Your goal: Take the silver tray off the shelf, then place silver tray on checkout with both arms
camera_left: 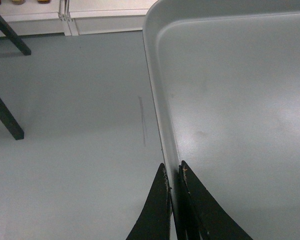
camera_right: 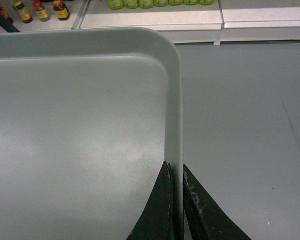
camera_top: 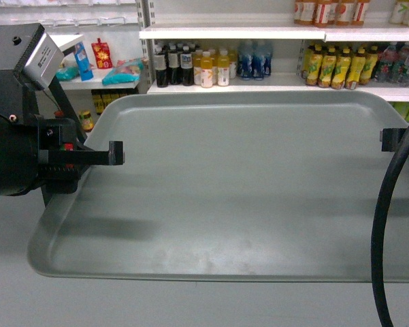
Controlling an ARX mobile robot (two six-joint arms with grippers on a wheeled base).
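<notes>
Head view, one item: silver tray (camera_top: 238,184), large, rounded corners, low raised rim, held level in the air in front of the store shelves (camera_top: 272,82) stocked with bottled drinks (camera_top: 194,66). We see grey floor (camera_left: 75,130) below the tray in both wrist views; the black legs of a table or stand are in sight in the left one. Left tool (camera_left: 173,200): fingers pressed onto the tray's left rim, one finger inside and one outside. Right tool (camera_right: 175,200): pinching the tray's right rim the same way. Handling, in our judgement: stiff sheet metal, fairly light, smooth and likely slippery at the rim, so thin pinches could slide or let it tilt. We judge the midpoints of the two short rims, nearer to us than where the tools now sit, the best hold.
</notes>
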